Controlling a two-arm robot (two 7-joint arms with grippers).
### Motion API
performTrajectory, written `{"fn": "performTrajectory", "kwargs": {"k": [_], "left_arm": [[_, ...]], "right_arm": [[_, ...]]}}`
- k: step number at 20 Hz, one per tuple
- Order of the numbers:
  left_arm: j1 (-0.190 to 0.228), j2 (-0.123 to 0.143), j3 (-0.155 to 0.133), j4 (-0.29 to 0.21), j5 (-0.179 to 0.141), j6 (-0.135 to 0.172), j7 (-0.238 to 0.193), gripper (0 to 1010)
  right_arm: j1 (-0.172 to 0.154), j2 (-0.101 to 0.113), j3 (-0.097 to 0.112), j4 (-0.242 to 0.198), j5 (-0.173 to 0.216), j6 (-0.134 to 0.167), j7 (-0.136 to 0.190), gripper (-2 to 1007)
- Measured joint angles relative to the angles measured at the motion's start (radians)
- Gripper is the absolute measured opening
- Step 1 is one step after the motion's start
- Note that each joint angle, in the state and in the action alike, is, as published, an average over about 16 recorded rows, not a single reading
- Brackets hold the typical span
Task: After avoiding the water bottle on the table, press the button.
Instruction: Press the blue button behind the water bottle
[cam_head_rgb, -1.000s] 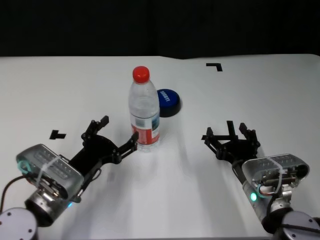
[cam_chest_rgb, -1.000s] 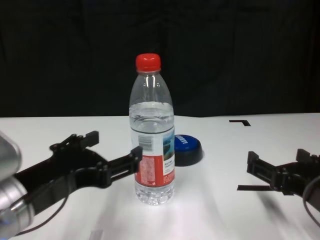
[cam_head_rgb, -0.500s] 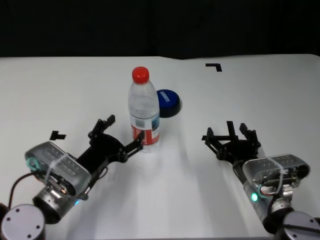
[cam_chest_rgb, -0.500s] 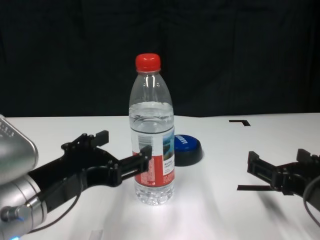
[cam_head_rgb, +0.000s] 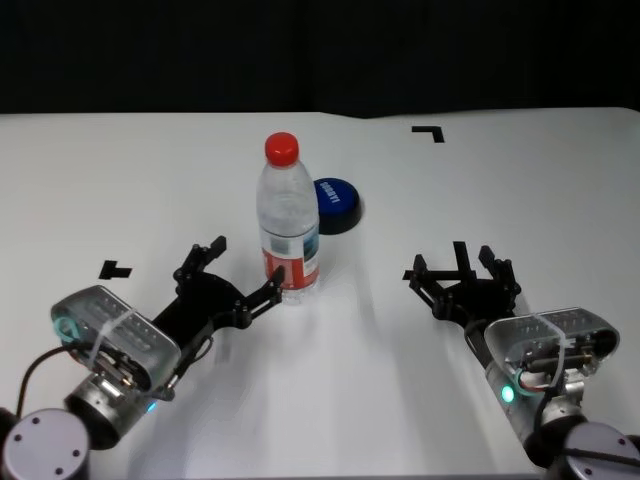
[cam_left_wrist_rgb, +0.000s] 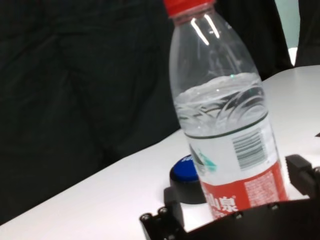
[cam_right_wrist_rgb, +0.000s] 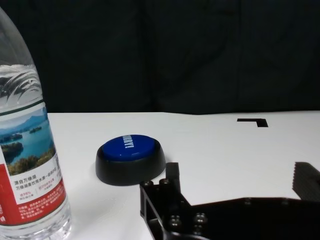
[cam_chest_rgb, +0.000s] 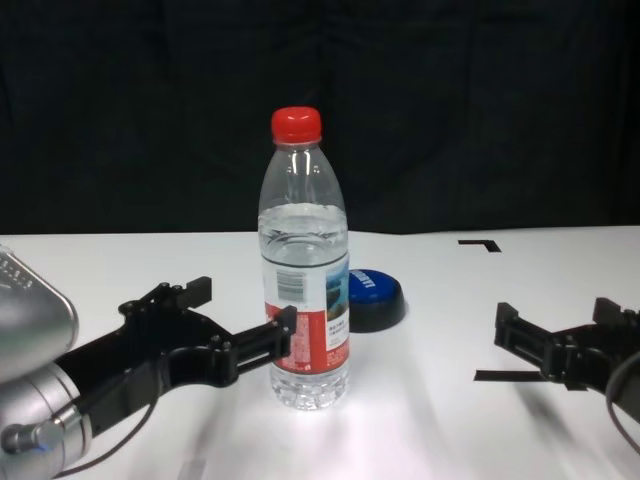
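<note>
The water bottle stood upright near the middle of the table, its red cap on and water filling it to about its shoulder. Just beyond it and slightly to the right sat the button, a low blue dome on a black base, close to the bottle but not touching it as seen from the right wrist view.

The left gripper lay low over the table on the near left side of the bottle, its fingers spread apart. The right-hand finger tip sat against the bottle's lower label; whether it actually touched could not be told. The other finger reached out to the left, well clear of the bottle. Nothing was held between them.

The right gripper rested low over the table on the near right, well apart from both bottle and button, its fingers also apart and holding nothing. A black corner mark lay on the far right of the table, and a small black tape mark lay on the left near the left arm.
</note>
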Motion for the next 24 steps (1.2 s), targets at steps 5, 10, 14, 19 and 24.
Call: {"fn": "performTrajectory", "kwargs": {"k": [5,10,14,19,24], "left_arm": [[-0.003,-0.002,-0.002,0.007,0.0,0.002,0.005,1003],[-0.005,-0.004,-0.004,0.011,0.0,0.003,0.008,1003],[-0.005,-0.005,-0.004,0.012,0.0,0.004,0.009,1003],[-0.005,-0.004,-0.004,0.012,0.001,0.003,0.008,1003],[-0.005,-0.004,-0.003,0.011,0.001,0.003,0.008,1003]], "right_arm": [[0.0,0.0,0.0,0.0,0.0,0.0,0.0,1003],[0.0,0.0,0.0,0.0,0.0,0.0,0.0,1003],[0.0,0.0,0.0,0.0,0.0,0.0,0.0,1003],[0.0,0.0,0.0,0.0,0.0,0.0,0.0,1003],[0.0,0.0,0.0,0.0,0.0,0.0,0.0,1003]]}}
